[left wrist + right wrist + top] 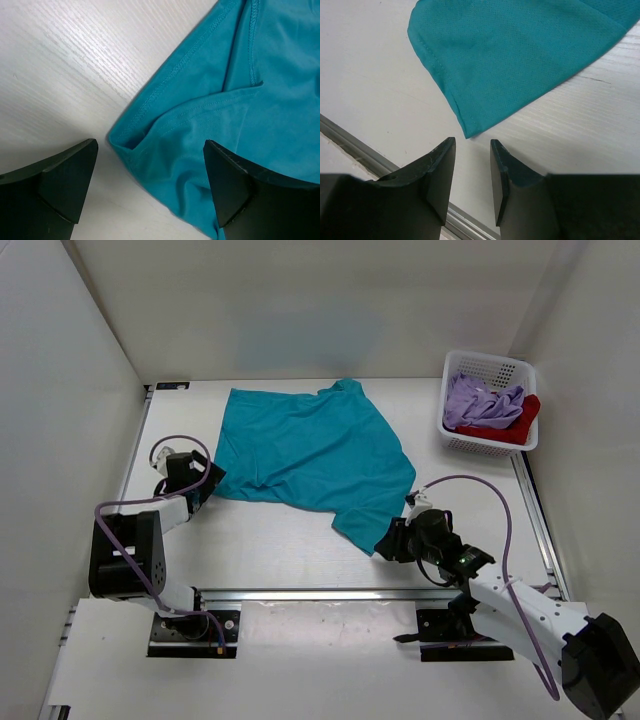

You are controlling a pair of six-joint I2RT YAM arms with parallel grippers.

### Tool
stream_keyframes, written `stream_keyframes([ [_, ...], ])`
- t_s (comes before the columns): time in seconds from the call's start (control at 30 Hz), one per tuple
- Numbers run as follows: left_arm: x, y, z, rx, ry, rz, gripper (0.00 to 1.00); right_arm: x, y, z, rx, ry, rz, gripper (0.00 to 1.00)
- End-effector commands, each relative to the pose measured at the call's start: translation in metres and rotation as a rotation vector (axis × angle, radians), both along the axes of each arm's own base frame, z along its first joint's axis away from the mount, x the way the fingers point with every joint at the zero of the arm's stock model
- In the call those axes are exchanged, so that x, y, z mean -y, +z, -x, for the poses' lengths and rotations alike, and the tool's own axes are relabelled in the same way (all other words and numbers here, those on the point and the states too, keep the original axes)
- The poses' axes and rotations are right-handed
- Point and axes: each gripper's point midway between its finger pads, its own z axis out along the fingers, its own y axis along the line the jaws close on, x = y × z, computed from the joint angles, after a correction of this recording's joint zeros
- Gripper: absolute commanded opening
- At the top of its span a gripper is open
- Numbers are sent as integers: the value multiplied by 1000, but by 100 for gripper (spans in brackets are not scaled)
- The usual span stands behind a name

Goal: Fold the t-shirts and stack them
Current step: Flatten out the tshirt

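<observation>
The teal shirt (305, 455) lies spread on the table (270, 550), apparently for folding. The left gripper (150, 145) — wide open — straddles its left corner; the right gripper (472, 145), narrowly parted, sits just off the near corner. Both are empty.

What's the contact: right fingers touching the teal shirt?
Apart. Right wrist view: teal shirt corner ends just short of the right fingers, bare table showing between.

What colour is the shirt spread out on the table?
The t-shirt is teal, clearest in the top external view.
</observation>
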Motion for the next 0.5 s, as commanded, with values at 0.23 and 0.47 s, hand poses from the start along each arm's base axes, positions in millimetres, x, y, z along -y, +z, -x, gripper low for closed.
stream_keyframes([
  [0.23,-3,-11,18,-54,14,-19,59,-4,8,-10,40,-11,-37,32],
  [0.47,1,-8,14,-53,-7,-29,40,-8,14,-10,59,-4,-41,33],
])
